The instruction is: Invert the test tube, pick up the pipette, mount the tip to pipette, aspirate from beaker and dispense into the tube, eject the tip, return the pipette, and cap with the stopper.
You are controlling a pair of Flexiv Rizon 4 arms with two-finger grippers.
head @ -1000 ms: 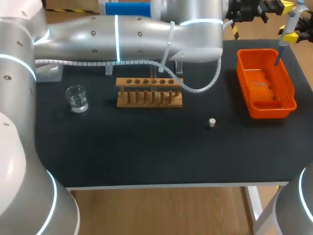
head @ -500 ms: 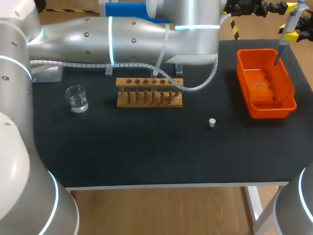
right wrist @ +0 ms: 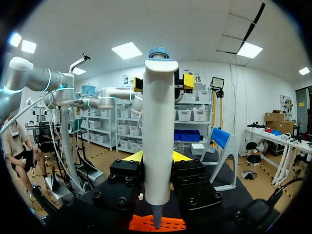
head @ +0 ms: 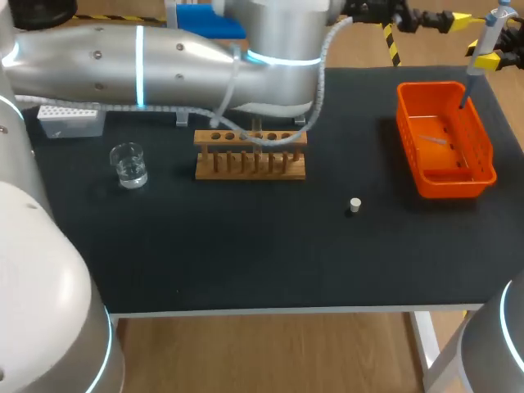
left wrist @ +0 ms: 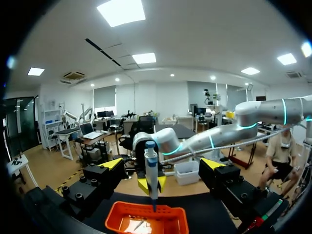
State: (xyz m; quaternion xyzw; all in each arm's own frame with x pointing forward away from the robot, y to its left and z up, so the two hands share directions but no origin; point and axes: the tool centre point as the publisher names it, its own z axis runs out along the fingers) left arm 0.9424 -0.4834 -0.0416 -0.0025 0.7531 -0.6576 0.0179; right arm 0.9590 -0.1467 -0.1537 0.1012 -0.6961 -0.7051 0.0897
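Observation:
My right gripper point(head: 489, 59) is at the far right, shut on the white pipette point(head: 483, 45), which hangs upright with its lower end over the orange bin point(head: 483, 168). In the right wrist view the pipette point(right wrist: 158, 146) fills the gap between the yellow tips of my right gripper point(right wrist: 157, 157). My left gripper point(left wrist: 160, 168) stands open and empty, facing the pipette point(left wrist: 151, 170) from a distance. My left arm spans the table's back, above the wooden rack point(head: 250, 154). A water beaker point(head: 128, 164) stands at the left. A small white stopper point(head: 354, 205) lies mid-table.
A white tip box point(head: 70, 121) sits at the back left, partly under my left arm. The orange bin point(left wrist: 148, 222) holds a few small loose items. Open black tabletop lies in front of the rack and around the stopper.
My left gripper has opened wide, and the left arm has risen and drawn back from the pipette. The right arm and the pipette have not moved.

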